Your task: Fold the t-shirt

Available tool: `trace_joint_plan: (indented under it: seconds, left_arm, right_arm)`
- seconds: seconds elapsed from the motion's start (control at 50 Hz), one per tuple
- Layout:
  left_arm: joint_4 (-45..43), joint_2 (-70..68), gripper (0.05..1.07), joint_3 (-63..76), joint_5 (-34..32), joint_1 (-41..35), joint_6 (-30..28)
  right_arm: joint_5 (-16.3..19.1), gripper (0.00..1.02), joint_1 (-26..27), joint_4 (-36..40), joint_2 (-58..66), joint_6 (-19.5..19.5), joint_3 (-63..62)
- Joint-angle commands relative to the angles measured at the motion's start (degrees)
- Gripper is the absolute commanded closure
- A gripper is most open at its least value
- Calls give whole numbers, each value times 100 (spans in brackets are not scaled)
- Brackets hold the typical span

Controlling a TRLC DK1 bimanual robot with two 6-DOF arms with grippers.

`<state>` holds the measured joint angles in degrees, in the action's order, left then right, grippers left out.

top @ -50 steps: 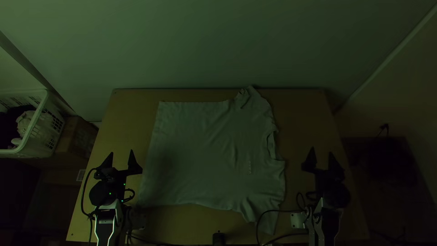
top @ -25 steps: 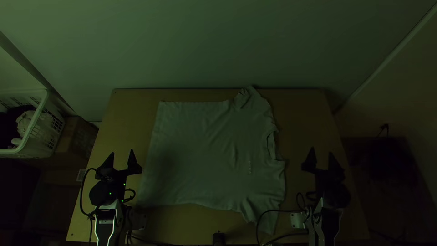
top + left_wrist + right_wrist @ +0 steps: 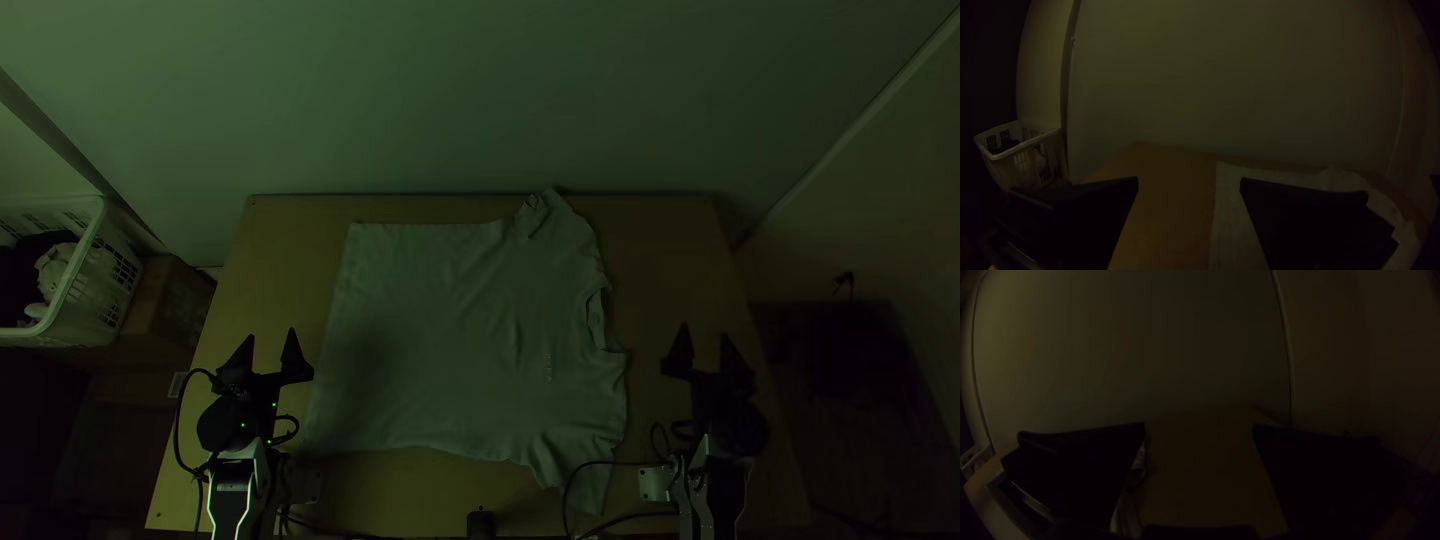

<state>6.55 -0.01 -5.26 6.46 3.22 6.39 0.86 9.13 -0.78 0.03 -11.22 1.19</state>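
The pale t-shirt (image 3: 450,330) lies spread on the table, its hem side to the left and its sleeves and collar side to the right, with some wrinkles. To its left my left gripper (image 3: 267,345) stands open, apart from the cloth. My right gripper (image 3: 706,345), also open, is to the right of the shirt. In the left wrist view the left gripper (image 3: 1189,182) has a wide gap, with the shirt (image 3: 1230,220) partly behind one finger. The right gripper (image 3: 1199,427) holds nothing in the right wrist view; a strip of shirt (image 3: 1127,510) shows beside one finger.
A white laundry basket (image 3: 95,275) with cloth inside stands left of the table, near a cardboard box (image 3: 165,305). Bare table (image 3: 665,260) lies right of the shirt. Cables (image 3: 570,490) run by the right arm, close to the lower sleeve. A wall rises behind the table.
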Motion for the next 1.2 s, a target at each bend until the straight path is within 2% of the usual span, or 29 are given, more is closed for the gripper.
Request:
trace_joint_plan:
  seconds: [0.0, 0.24, 0.36, 0.66, 0.84, 1.18]
  left_arm:
    - [5, -16, 10, 227, -13, 56, -130]
    - [-365, 27, 10, -28, -39, 91, -358]
    - [-488, 335, 10, -336, -48, 56, -428]
    - [-857, 1891, 10, -1505, -75, 38, -428]
    - [-804, 3315, 10, -2718, -180, 56, -437]
    - [-532, 5362, 10, -4792, -224, -6, -437]
  right_arm:
    - [-16, 4, 54, -89, -30, 147, 57]
    - [-7, 4, -25, -274, 58, 147, 549]
    - [-7, 4, -104, -441, 542, 173, 962]
    - [-7, 4, -104, -713, 2308, 243, 2307]
    - [19, 4, -148, -696, 3301, 314, 3133]
    - [54, 4, -570, -467, 5050, 366, 4706]
